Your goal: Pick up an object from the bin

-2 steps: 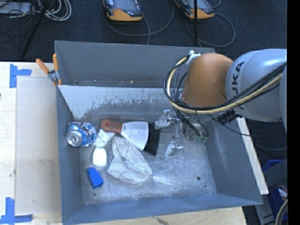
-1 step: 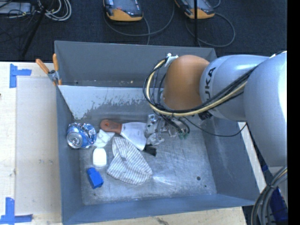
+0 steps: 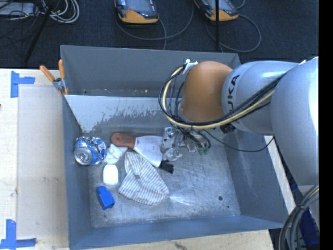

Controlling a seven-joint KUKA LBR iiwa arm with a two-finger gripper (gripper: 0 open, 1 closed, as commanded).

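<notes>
My gripper (image 3: 168, 154) hangs low in the middle of the bin, below the arm's orange cover. Its tip is at the right edge of a white flat piece (image 3: 148, 147). Just left of and below it lies a striped grey-and-white cloth (image 3: 143, 181), crumpled, with its upper corner under the white piece. A brown handle-like thing (image 3: 123, 139) lies further left, joined to the white piece as its handle. Whether anything is held I cannot tell from this view.
At the left of the bin lie a crushed blue and silver can (image 3: 89, 150), a small white crumpled lump (image 3: 114, 152), a white cap-like piece (image 3: 110, 175) and a blue block (image 3: 105, 197). The arm spans the bin's right side.
</notes>
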